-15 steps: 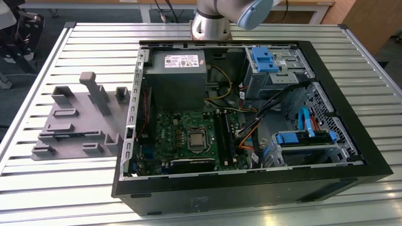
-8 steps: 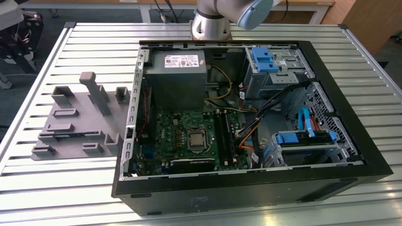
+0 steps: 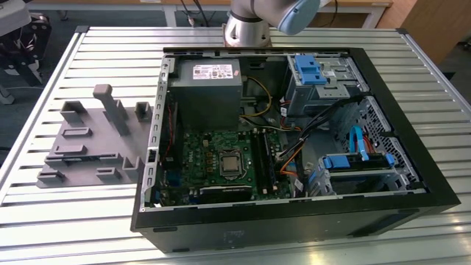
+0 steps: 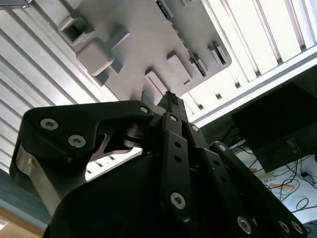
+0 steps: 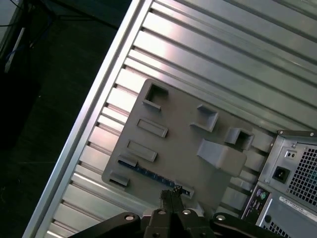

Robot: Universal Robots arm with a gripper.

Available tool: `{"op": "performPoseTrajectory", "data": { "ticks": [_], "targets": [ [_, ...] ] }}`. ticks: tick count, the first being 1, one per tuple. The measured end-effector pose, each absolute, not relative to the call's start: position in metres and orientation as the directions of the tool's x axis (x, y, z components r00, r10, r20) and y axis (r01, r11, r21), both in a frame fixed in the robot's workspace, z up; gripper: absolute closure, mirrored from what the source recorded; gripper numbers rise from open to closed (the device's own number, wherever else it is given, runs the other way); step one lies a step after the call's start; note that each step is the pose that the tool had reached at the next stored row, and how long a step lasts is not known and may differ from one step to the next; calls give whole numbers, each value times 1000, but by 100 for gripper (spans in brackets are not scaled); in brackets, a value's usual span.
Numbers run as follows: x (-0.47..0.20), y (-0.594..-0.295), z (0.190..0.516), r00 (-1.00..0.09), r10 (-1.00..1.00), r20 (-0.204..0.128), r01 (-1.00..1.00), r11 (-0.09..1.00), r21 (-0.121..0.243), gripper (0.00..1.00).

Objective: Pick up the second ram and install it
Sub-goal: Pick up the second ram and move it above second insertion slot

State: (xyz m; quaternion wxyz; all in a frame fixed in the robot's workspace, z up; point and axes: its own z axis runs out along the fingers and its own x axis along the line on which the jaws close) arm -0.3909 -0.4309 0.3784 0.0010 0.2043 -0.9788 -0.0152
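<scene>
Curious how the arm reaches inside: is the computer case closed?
No, the case lies open in the exterior view, with its green motherboard in plain sight.

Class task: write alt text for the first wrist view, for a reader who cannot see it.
The gripper hovers near the second ram, a dark strip seated in a grey holder tray on a slatted metal table, beside a computer case.

One open computer case (image 3: pixel 294 226), one grey holder tray (image 3: pixel 81 149), one ram strip (image 5: pixel 148 174) in the tray, one power supply box (image 3: pixel 209 91), two blue plastic brackets (image 3: pixel 309 69), one robot arm (image 3: pixel 246 25).
</scene>
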Motion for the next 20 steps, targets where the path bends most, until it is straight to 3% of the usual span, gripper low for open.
{"op": "performPoseTrajectory", "data": {
  "ticks": [20],
  "targets": [
    [-391, -431, 378, -807, -590, -4, -590, 807, 30, 89]
  ]
}}
